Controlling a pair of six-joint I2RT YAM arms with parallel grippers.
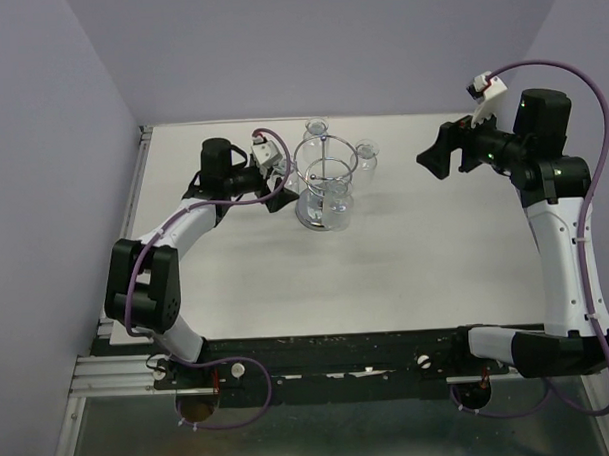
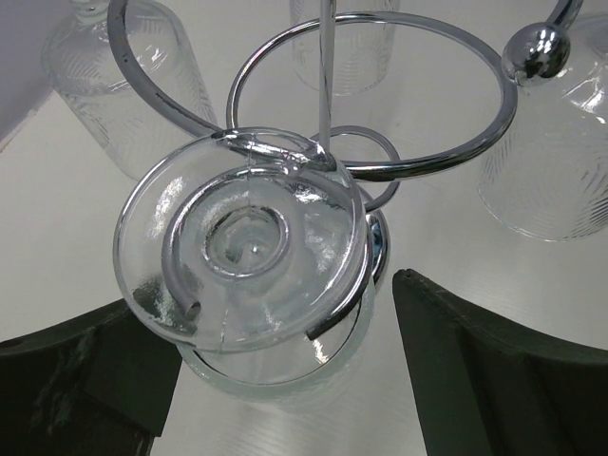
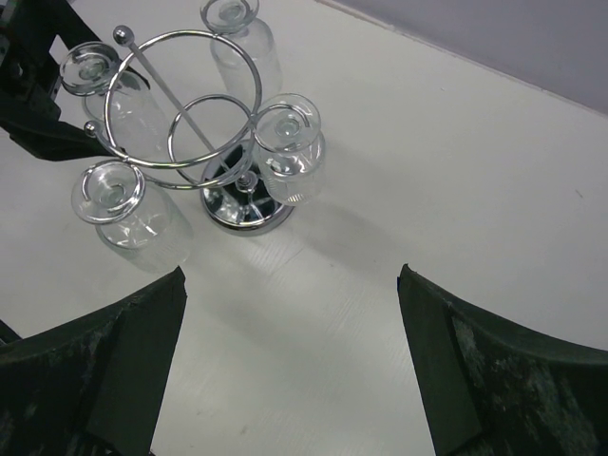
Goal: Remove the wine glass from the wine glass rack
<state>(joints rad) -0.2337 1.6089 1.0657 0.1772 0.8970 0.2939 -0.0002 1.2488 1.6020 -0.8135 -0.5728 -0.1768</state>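
There is one wine glass rack (image 3: 228, 207). There are four wine glasses (image 3: 288, 133). There are two robot arms (image 1: 146, 279), each with two fingers (image 3: 104, 370). There is one bench (image 1: 386, 275).

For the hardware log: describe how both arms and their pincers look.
Both the left arm and right arm have white shells with black joints. A purple cable loops along each. The left pincer and right pincer have broad, matte black fingers.
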